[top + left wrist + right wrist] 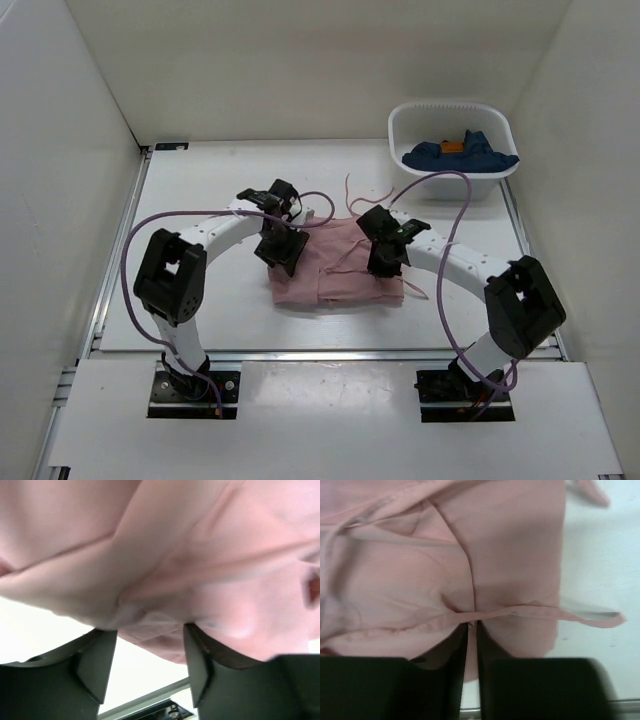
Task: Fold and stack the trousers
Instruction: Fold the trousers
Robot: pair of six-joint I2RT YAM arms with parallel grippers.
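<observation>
The dusty-pink trousers [340,270] lie folded into a rough rectangle at the middle of the table. My left gripper [283,250] is at their left edge. In the left wrist view its jaws stand wide apart [150,630] with the pink cloth [165,555] just past the fingertips, not pinched. My right gripper [385,258] is over the right part of the trousers. In the right wrist view its jaws are nearly together [472,625], holding nothing. A pink drawstring [415,288] trails off the right side.
A white basket [400,125] stands at the back right with a dark blue garment [460,153] with an orange tag inside. Another drawstring [352,195] curls on the table behind the trousers. White walls enclose the table on three sides.
</observation>
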